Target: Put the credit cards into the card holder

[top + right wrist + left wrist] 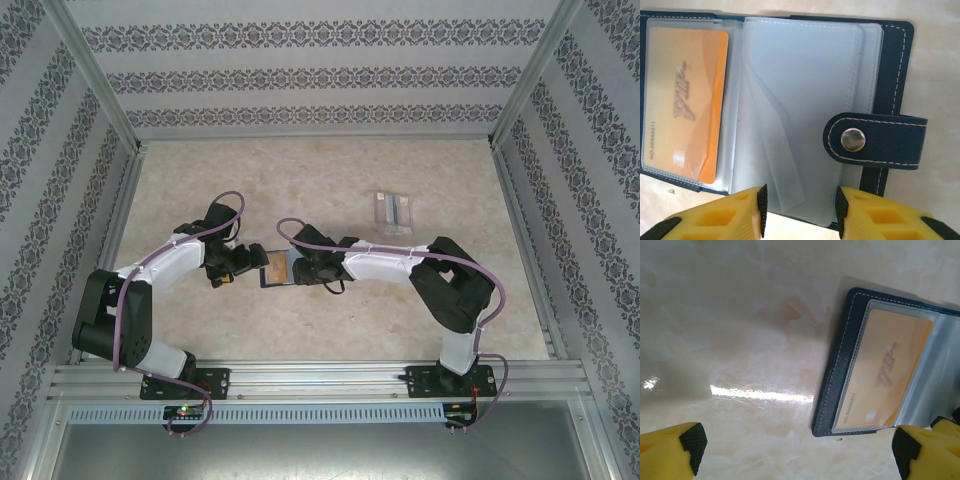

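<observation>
Mid-table (330, 330), nearest the arm bases: left gripper (800, 447) — spread to full width, gripping nothing, poised at the outer edge of the card holder (840, 365). Card holder opened flat between the two grippers, clear sleeves (800, 100) uppermost, snap tab (875, 140) folded across one cover edge. Orange-yellow credit card (685, 100) seated inside an end sleeve. Right gripper (801, 212) partly open — pads (762, 207) straddling the sleeves' near edge, a clear gap between, nothing clamped. Farther back, well apart: clear plastic box (391, 210).
</observation>
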Available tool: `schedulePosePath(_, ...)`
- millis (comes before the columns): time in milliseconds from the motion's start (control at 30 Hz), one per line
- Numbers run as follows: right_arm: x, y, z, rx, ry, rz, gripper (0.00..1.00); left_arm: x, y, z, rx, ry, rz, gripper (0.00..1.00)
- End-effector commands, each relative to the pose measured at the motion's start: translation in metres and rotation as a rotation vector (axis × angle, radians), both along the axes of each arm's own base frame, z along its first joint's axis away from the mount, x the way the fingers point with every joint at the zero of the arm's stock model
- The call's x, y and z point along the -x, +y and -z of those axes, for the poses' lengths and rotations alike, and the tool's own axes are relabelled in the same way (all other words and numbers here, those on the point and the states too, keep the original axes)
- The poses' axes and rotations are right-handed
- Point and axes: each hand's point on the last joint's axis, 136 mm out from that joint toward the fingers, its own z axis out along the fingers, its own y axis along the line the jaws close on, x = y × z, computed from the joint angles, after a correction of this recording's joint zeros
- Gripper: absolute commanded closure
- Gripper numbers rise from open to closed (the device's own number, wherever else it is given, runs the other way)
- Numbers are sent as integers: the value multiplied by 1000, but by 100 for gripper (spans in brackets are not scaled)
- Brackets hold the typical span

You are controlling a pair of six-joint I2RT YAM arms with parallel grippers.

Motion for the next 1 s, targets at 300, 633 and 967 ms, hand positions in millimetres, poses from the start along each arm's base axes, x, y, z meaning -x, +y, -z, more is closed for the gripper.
schedulePosePath(300,-4,22,-14,-80,-29,-36,70,-2,1,-1,3,7,-10,3)
schedulePosePath(633,-5,28,-15,-116,-27,-34,71,-3,0,2,8,10,-10,3)
schedulePosePath(967,-7,39,-16,-178,-12,-29,74,-4,-3,6,25,19,-5,4)
